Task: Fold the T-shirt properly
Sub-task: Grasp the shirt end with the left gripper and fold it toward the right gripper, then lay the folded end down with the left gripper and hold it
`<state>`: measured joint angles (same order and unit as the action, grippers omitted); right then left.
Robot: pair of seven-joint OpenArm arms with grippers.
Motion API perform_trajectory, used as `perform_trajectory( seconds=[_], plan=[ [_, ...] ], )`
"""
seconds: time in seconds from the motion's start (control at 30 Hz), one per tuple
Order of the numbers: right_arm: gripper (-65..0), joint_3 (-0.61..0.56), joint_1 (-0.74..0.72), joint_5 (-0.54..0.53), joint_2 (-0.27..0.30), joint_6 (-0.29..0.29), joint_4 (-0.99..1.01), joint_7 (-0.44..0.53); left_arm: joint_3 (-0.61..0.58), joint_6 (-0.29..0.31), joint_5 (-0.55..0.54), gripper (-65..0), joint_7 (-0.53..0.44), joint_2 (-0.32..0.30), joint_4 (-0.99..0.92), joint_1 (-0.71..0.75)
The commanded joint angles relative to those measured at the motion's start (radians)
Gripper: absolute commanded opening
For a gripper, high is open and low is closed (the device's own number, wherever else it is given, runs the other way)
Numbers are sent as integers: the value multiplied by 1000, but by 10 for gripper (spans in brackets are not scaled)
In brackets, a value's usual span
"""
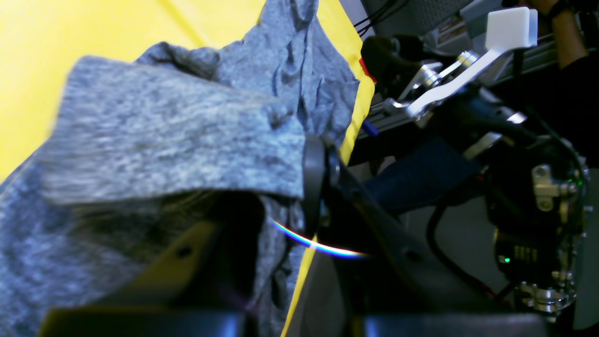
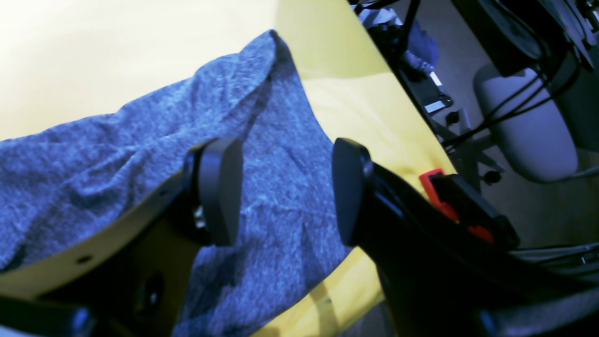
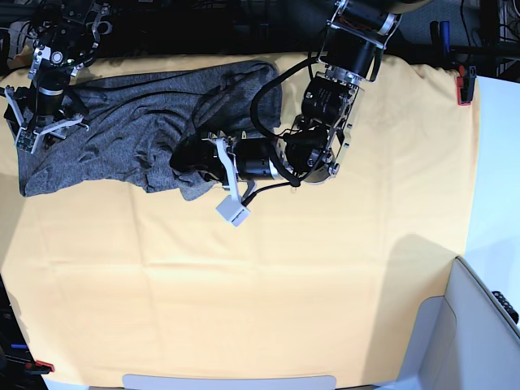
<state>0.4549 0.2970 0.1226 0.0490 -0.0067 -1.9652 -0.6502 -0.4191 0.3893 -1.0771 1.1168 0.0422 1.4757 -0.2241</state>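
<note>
Pinching the plain grey T-shirt [image 1: 178, 140], the left fingers [image 1: 314, 173] clamp it; right fingers [image 2: 220, 187] hover apart above it.

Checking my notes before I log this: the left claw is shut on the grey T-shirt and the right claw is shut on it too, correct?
Not quite. The left claw is shut on the T-shirt, but the right wrist view shows the right claw open above the fabric, gripping nothing.
</note>
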Motion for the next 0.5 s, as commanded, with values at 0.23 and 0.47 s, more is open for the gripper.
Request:
perform_trajectory(
  seconds=[0.23,0.47],
  plan=[
    [-343,0,-5,2,10,-5,-15,28,-1,9,-33,-383,-19,14,15,22],
    [-343,0,-5,2,10,-5,-12,28,10,9,-33,-360,-14,11,15,36]
  ],
)
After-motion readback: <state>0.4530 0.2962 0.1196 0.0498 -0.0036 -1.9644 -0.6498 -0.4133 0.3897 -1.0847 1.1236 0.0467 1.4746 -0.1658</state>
